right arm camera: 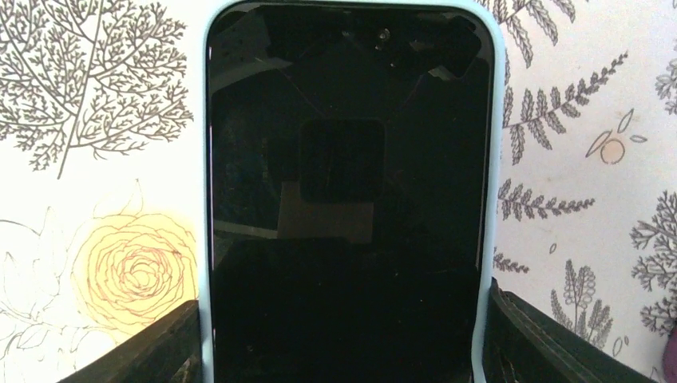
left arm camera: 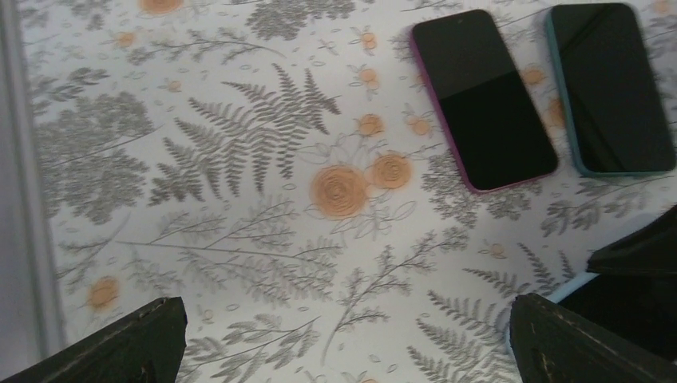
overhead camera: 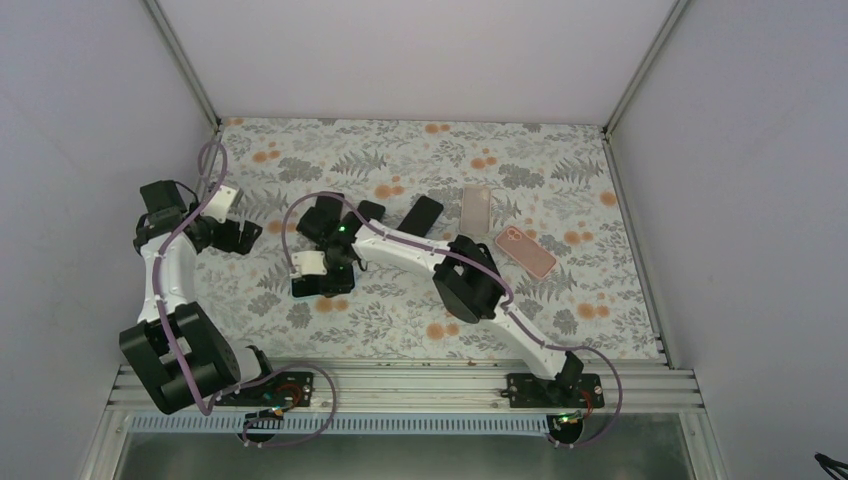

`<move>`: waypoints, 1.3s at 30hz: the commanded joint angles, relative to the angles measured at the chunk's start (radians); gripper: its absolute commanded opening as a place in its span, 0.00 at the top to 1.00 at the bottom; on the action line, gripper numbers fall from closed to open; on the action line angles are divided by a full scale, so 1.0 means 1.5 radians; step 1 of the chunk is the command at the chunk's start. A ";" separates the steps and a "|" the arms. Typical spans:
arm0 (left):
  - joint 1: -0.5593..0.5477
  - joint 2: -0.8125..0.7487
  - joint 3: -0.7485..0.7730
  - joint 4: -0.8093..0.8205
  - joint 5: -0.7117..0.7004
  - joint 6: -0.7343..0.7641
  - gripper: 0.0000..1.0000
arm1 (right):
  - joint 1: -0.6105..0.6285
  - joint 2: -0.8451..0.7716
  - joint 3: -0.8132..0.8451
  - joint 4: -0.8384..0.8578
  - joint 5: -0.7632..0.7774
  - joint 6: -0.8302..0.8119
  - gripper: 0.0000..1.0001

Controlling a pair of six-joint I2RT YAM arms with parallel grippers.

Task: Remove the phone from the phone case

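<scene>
The phone (right arm camera: 347,199) lies flat and face up on the flowered cloth (right arm camera: 583,96). Its screen is dark and it fills the middle of the right wrist view, with its top end toward the upper edge of the frame. It sits fully inside a light blue phone case (right arm camera: 488,159), whose thin rim runs around the screen.

I log the cloth (overhead camera: 400,300) as white, printed with grey ferns and orange roses. In the right wrist view the phone (right arm camera: 347,199) has a black screen and a pale blue case (right arm camera: 488,159). The left wrist view shows two more black screens, one in a magenta case (left arm camera: 435,92), one in a teal case (left arm camera: 561,88). Far right lies a pink phone (overhead camera: 525,251).
</scene>
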 commanded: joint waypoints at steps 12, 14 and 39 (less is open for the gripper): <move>-0.031 0.254 0.168 -0.372 0.291 0.168 0.00 | -0.021 -0.238 -0.157 0.114 0.162 0.049 0.34; -0.043 0.295 0.193 -0.419 0.331 0.203 0.00 | -0.028 -0.245 -0.155 0.121 0.166 0.053 0.34; -0.167 0.457 0.283 -0.472 0.464 0.207 0.24 | -0.045 -0.227 -0.104 0.139 0.173 0.052 0.33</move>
